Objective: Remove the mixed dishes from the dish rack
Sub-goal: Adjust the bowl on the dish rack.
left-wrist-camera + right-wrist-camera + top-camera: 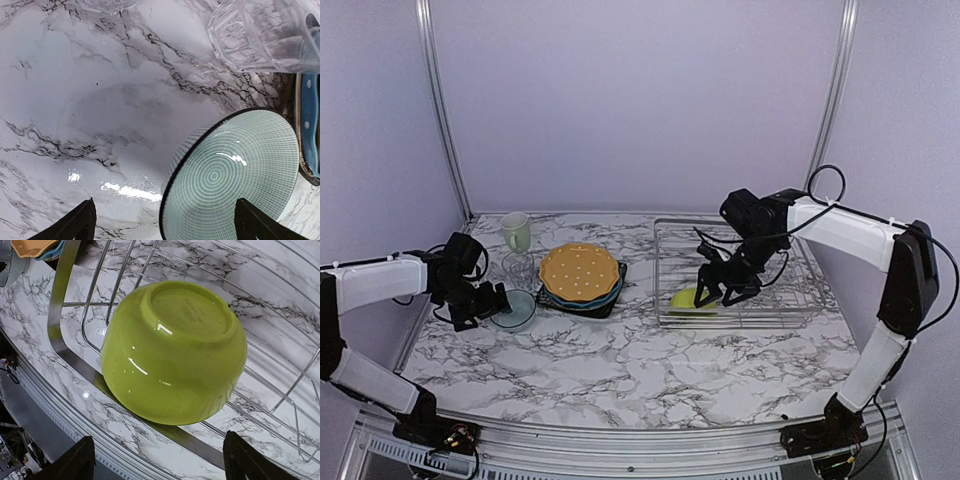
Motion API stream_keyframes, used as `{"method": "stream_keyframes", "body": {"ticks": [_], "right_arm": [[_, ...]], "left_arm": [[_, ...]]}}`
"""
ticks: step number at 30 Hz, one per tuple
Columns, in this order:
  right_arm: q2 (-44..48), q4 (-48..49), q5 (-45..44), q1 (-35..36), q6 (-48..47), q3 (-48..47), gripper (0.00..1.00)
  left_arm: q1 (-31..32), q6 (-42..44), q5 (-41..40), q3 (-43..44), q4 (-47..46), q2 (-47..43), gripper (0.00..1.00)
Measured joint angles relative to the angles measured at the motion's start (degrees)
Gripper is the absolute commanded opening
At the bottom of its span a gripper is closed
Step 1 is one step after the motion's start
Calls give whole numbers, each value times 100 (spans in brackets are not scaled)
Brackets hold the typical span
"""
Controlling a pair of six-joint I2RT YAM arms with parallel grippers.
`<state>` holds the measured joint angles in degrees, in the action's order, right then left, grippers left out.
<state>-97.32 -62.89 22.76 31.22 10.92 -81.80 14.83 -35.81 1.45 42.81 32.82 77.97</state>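
Since the shiny lime green bowl (175, 350) lies upside down and tipped in the near left corner of the silver wire dish rack (59, 300), its fat round side is what the right gripper (160, 462) meets first. That gripper hangs just over the bowl with its two black fingers spread wide and nothing in them. The bowl looks hard and smooth, so I think it will be slippery, and a squeeze on the round belly could make it pop out. It is likely not heavy, but it could chip if it drops on the wires. A better place to hold seems to be the little ring on its bottom, which faces up, or the thin rim where it tips off the wires. It is the only dish I can see in the rack. The left gripper (165, 227) is open too, low over the white marble table (650, 380), right by a small pale bowl (235, 175) with thin ring lines and a dark edge. The clear glass (260, 35) and pale green mug (517, 232) stand near, beside the orange dotted plate (580, 272) stacked on the blue plate (309, 135) and dark square plate (592, 310).
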Motion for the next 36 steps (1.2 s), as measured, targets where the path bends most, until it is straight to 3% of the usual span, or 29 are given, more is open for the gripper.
{"method": "stream_keyframes", "body": {"ticks": [11,20,27,36], "right_arm": [[-337,595,645,-52,369,170,84],[-448,951,1021,-243,647,234,85],[-269,1279,1252,-894,997,407,97],[81,1637,1681,-1051,1998,1056,98]], "left_arm": [[0,144,-256,315,59,-809,99],[0,223,-348,439,50,-938,99],[0,269,-369,442,48,-944,99],[0,267,-420,442,42,-944,99]]}}
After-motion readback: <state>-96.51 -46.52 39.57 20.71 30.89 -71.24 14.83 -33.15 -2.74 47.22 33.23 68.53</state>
